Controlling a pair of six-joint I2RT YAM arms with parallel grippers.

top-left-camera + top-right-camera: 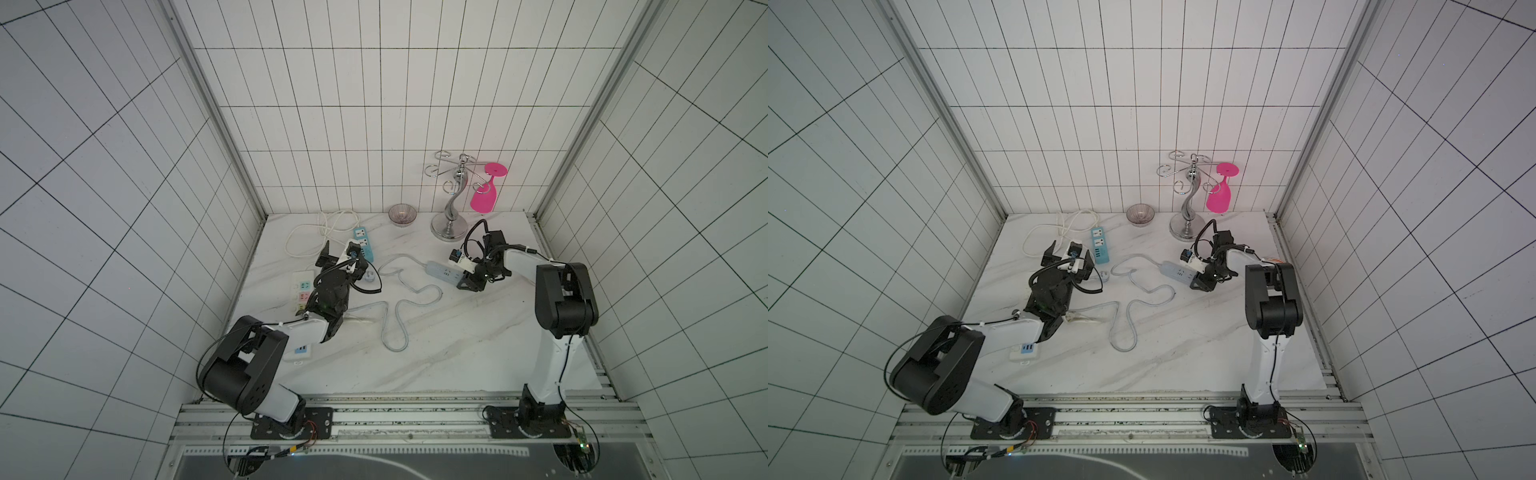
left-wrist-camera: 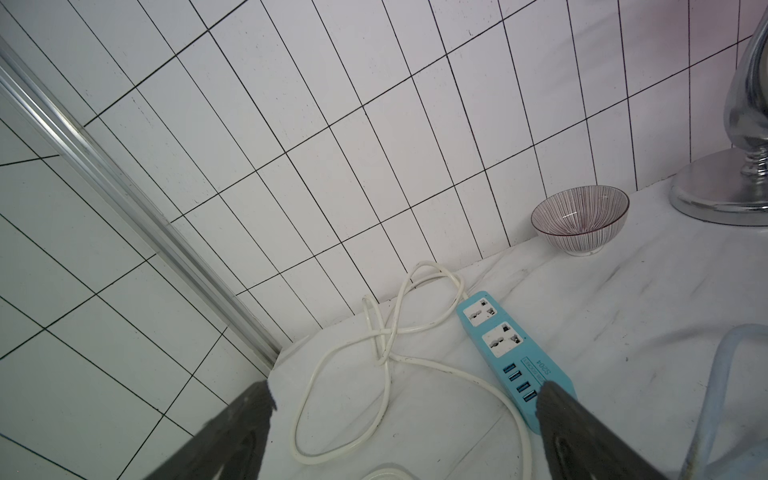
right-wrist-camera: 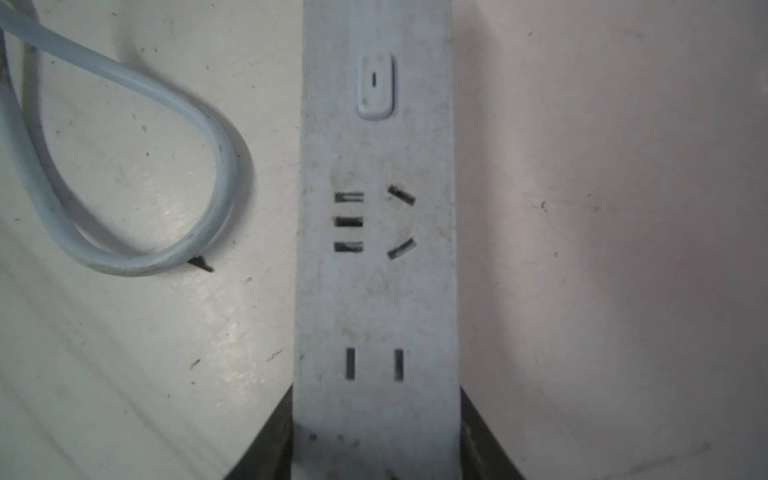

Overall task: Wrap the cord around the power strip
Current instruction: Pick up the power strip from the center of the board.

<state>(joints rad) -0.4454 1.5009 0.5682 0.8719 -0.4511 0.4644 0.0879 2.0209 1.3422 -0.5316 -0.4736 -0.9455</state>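
Where the power strip point(image 1: 445, 272) lies flat on the counter point(image 1: 457, 357), toward the right arm's side, the right end effector point(image 1: 466, 281) is clamped on its near end. The right wrist view shows the power strip point(image 3: 374, 257) running straight out from between the 2 dark fingers point(image 3: 478, 449), which press its long edges. The gripped end itself is cut off there.

From the far end the cord point(image 1: 394, 350) snakes loosely over the counter in several bends toward the left arm, none of it wound on the power strip. Its last stretch passes under that arm, so where it ends cannot be made out.

The left end effector point(image 2: 403, 401) hangs well apart from the power strip, jaws wide and holding nothing. It is above a thin white cable point(image 2: 390, 353) and the tip of a turquoise strip point(image 2: 511, 349). A long white strip point(image 1: 302, 286) is mostly hidden beneath the left arm.
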